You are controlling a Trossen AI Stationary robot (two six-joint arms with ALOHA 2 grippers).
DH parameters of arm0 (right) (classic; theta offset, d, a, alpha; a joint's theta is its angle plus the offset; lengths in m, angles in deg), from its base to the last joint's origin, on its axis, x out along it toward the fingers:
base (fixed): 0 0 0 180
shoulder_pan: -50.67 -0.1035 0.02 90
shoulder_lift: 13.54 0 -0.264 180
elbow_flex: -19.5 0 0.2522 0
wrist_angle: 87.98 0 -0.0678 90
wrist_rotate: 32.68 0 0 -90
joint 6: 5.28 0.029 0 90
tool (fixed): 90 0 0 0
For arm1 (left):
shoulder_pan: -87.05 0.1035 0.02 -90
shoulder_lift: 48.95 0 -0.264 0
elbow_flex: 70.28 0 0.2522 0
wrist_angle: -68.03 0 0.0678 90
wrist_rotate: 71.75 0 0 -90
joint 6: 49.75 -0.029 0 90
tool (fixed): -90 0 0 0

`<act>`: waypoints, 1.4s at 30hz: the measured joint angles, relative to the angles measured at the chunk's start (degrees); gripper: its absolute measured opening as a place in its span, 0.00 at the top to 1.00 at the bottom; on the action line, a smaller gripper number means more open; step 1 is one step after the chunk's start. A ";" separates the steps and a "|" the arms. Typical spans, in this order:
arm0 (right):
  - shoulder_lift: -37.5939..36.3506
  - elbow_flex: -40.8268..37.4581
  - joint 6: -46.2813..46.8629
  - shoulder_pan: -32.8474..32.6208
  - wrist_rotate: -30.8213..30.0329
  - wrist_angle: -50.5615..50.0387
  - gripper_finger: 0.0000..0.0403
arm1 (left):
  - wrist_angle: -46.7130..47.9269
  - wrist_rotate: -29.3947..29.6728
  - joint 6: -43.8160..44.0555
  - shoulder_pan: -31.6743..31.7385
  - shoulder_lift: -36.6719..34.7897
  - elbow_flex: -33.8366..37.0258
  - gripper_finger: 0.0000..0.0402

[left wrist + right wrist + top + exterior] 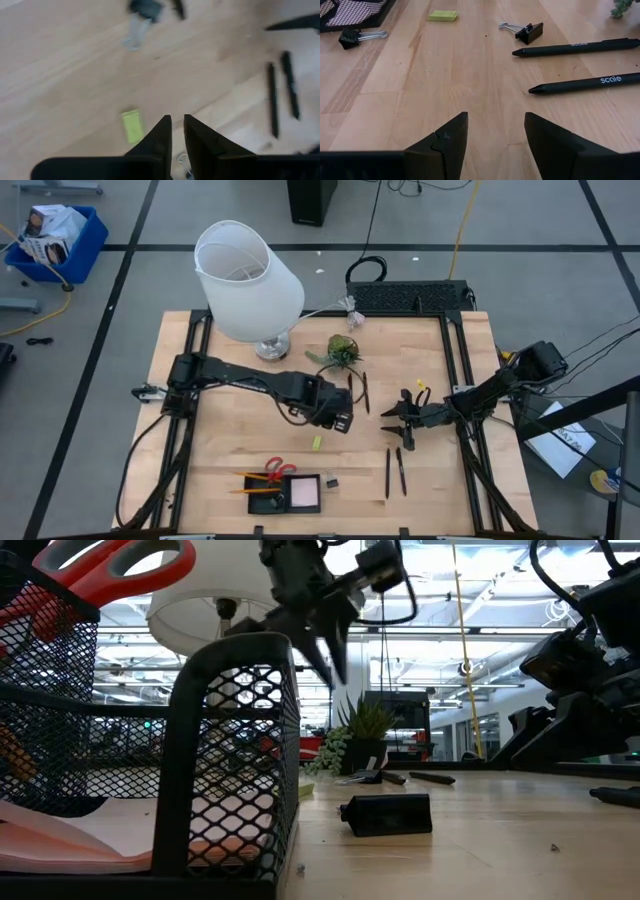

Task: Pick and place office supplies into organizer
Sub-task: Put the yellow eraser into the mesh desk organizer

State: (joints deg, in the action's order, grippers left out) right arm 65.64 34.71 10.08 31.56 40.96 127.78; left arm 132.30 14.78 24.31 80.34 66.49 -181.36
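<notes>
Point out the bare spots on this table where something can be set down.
Bare wood lies left of the organizer, below the left arm, and at the front right, right of the two pens. Crowded: around the plant and lamp.

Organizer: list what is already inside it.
The high view shows the organizer holding red-handled scissors, orange pencils and a pink sticky-note pad. Whatever lies beneath the pad, or low behind the mesh walls, is covered.

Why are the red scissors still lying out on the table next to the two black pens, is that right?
Not quite. The high view shows the red scissors already in the organizer, with the orange pencils. The two black pens do lie on the table.
</notes>
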 joint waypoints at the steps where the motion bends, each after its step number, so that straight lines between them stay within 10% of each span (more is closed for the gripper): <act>1: 0.00 0.00 0.01 -0.01 0.00 0.00 0.52 | 0.71 0.64 1.87 -0.34 0.42 0.04 0.85; 16: 0.02 0.00 0.02 0.00 0.00 0.87 0.52 | 2.94 0.95 9.73 -3.61 3.17 0.15 0.56; 42: 0.00 0.00 0.00 -0.02 0.04 3.55 0.52 | 3.89 -2.06 10.95 -4.62 10.87 0.17 0.60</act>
State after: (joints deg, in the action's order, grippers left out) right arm 65.64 34.71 10.08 31.54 41.00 131.33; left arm 136.19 12.73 35.26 75.72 77.36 -181.19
